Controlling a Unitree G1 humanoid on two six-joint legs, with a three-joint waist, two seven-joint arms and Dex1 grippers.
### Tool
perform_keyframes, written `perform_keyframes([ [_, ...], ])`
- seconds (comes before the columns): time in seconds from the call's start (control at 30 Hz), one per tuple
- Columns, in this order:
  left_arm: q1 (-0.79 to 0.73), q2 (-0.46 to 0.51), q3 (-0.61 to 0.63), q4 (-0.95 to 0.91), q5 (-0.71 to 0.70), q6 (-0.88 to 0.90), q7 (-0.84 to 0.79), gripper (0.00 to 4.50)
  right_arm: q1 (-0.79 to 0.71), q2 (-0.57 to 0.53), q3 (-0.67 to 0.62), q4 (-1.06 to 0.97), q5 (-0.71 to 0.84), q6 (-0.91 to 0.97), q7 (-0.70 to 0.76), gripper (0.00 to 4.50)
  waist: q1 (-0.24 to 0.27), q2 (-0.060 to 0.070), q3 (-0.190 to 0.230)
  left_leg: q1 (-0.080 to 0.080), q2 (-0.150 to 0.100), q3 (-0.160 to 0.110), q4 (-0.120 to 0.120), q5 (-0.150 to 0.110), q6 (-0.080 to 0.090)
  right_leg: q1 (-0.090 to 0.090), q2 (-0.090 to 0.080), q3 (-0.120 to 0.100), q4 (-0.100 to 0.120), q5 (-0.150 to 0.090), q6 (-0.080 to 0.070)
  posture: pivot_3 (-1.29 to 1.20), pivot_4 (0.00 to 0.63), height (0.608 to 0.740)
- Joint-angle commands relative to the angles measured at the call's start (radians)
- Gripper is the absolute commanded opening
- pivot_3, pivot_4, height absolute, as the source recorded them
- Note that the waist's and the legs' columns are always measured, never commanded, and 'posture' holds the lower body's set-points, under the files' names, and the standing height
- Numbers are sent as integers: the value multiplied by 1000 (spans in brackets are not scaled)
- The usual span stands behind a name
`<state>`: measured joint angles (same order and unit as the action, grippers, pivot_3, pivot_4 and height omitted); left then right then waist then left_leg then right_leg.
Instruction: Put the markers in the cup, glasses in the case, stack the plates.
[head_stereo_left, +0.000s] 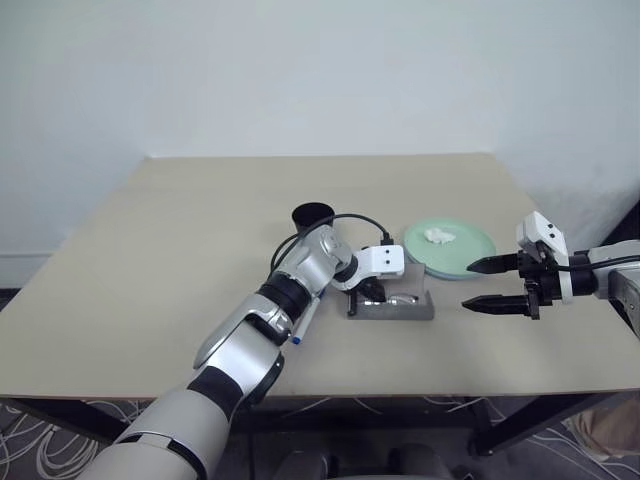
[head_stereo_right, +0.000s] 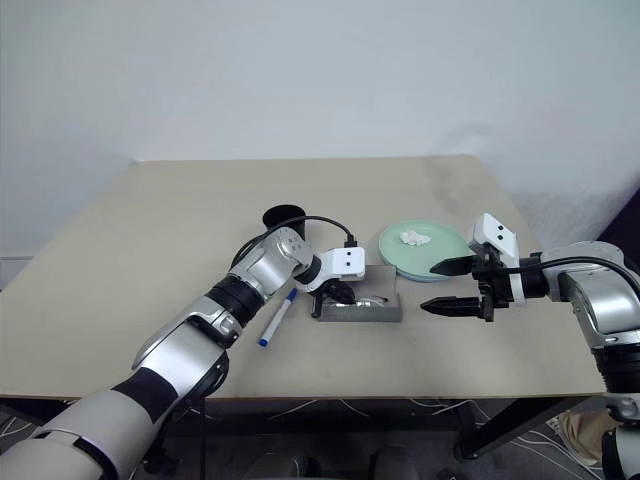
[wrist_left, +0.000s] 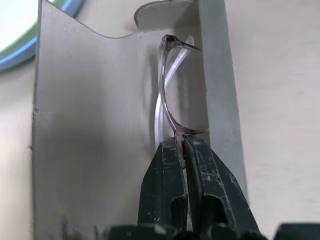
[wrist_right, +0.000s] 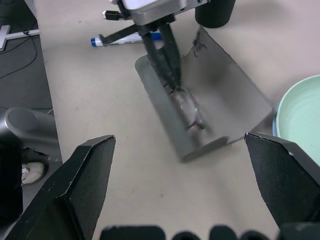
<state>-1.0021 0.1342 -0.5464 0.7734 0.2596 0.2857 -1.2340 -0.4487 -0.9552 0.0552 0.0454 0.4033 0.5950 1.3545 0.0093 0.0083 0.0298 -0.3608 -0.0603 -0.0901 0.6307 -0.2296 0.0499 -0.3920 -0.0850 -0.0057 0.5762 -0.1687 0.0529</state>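
Looking over the table (head_stereo_left: 150, 260), you see the left gripper (wrist_right: 172, 82) reaching down into the open grey case (wrist_right: 225, 105), which lies near the middle of the tabletop. Its two black fingers (wrist_left: 165, 190) are pressed together on the thin frame of the glasses (wrist_left: 167, 95); the left wrist view shows the clear rim pinched between the tips, with the rest of the glasses standing on edge inside the case against its side wall. Note that the lenses lie within the case in the right wrist view as well.

You find the right gripper (head_stereo_right: 452, 287) hovering above the table, just to the right of the case and apart from it. Its fingers are spread wide and hold nothing.

The mint green plate (head_stereo_right: 445, 252) rests on the light blue plate (wrist_right: 274, 127), of which only a thin rim shows beneath; both sit behind and to the right of the case. A small white lump (head_stereo_right: 412, 238) lies on the green plate.

The black cup (head_stereo_right: 283, 220) stands upright behind the left arm, near the far left corner of the case. One marker with a blue cap (head_stereo_right: 276, 317) lies flat on the table to the left of the case, beside the left forearm.
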Motion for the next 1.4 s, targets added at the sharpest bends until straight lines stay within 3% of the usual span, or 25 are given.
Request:
perform_keyframes([
  [0.03, 25, 17, -23, -53, -5, 8, -68, 24, -12, 5, -23, -27, 19, -1, -1, 4500, 0, 0, 0, 0, 0, 0, 0, 0, 0, 0, 0, 0, 0, 0, 0, 0, 0, 732],
  [0.27, 34, 31, -35, -74, 12, -15, -70, 24, -14, 9, -23, -26, 18, -3, -1, 4500, 0, 0, 0, 0, 0, 0, 0, 0, 0, 0, 0, 0, 0, 0, 0, 0, 0, 732],
  [0.3, 32, 32, -36, -70, 14, -20, -64, 223, -14, 10, -23, -26, 17, -3, 0, 4500, 0, 0, 0, 0, 0, 0, 0, 0, 0, 0, 0, 0, 0, 0, 0, 0, 0, 732],
  [0.47, 6, 28, -23, -54, 7, -26, -50, 1630, -15, 10, -22, -25, 16, -4, 0, 4500, 0, 0, 0, 0, 0, 0, 0, 0, 0, 0, 0, 0, 0, 0, 0, 0, 0, 732],
  [0.7, -58, 34, 16, -104, -10, -18, -17, 4077, -18, 9, -21, -20, 13, -7, 1, 4500, 0, 0, 0, 0, 0, 0, 0, 0, 0, 0, 0, 0, 0, 0, 0, 0, 0, 732],
  [0.9, -100, 34, 49, -114, -25, -5, -2, 4077, -22, 10, -19, -17, 12, -8, 3, 4500, 0, 0, 0, 0, 0, 0, 0, 0, 0, 0, 0, 0, 0, 0, 0, 0, 0, 732],
  [1.07, -148, 23, 87, -16, -18, -32, 80, 4077, -19, 11, -21, -21, 14, -6, 1, 4500, 0, 0, 0, 0, 0, 0, 1, 0, 0, 0, 0, 0, 0, 0, 0, 0, 0, 732],
  [1.17, -186, 5, 103, 102, 0, -77, 188, 3490, -17, 10, -22, -23, 14, -5, 1, 4500, 0, 0, 0, 0, 0, 0, 1, 0, 0, 1, 0, -1, 0, 0, 0, 0, 0, 732],
  [1.4, -193, -24, 79, 283, 63, -198, 380, 1026, -11, 4, -27, -31, 17, -3, 4, 4500, 1, -1, 0, 0, 0, 0, 1, 0, 0, 0, 0, -1, 0, 0, 0, 0, 0, 732],
])
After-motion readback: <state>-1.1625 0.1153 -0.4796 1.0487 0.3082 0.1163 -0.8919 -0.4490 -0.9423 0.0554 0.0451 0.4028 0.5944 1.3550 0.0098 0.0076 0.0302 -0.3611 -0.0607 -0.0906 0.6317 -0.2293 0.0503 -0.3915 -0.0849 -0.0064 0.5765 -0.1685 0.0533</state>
